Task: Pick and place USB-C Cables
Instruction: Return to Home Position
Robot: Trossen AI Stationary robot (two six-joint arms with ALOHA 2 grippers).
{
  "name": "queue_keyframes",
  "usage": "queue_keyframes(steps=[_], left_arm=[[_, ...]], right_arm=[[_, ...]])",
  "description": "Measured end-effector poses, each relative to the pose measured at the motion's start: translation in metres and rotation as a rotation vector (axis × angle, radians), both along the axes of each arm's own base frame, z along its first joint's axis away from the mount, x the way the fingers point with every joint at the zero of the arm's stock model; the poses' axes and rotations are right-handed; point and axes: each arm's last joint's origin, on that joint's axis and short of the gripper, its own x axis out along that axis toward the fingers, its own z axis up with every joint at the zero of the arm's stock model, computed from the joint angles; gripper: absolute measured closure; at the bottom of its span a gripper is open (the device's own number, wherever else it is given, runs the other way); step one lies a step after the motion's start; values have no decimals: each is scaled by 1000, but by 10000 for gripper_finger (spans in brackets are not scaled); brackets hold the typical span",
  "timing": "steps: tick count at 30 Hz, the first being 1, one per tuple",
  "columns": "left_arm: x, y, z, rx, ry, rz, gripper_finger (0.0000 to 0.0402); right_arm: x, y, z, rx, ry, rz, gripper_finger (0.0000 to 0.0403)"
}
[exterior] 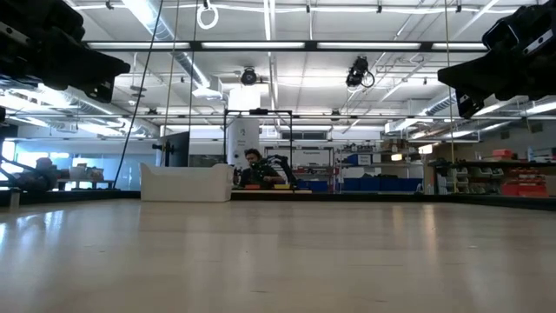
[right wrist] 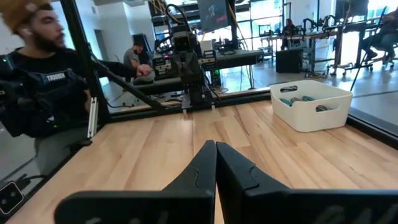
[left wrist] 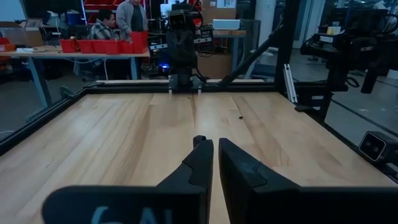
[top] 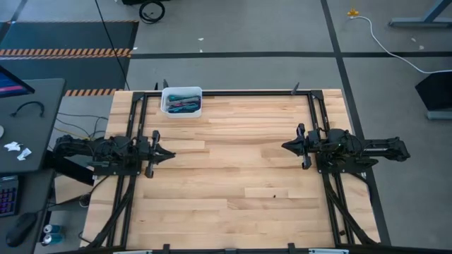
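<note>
Several USB-C cable bundles (top: pixel 182 104), teal, green and maroon, lie inside a white bin (top: pixel 166 97) at the table's far left. The bin also shows in the right wrist view (right wrist: pixel 314 112) and in the low view (exterior: pixel 185 183). My left gripper (top: pixel 171 153) is shut and empty above the table's left side, pointing right; its fingers show in the left wrist view (left wrist: pixel 215 149). My right gripper (top: pixel 284 146) is shut and empty above the table's right side, pointing left; its fingers show in the right wrist view (right wrist: pixel 216 149). Neither is near the bin.
A black frame (top: pixel 233 92) runs along the table's far edge and sides. A desk with a keyboard (top: pixel 7 194) stands left of the table. A person (right wrist: pixel 37 74) stands beyond the table's near side, and others sit in the room (left wrist: pixel 118 22). Bare wood lies between the grippers (top: pixel 226 162).
</note>
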Motion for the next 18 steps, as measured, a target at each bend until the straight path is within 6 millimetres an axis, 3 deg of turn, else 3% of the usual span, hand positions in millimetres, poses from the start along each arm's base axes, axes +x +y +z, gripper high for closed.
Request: queue_keyframes(steps=[18], left_arm=[[0,0,0,0,0,0,366]], right_arm=[[0,0,0,0,0,0,392]])
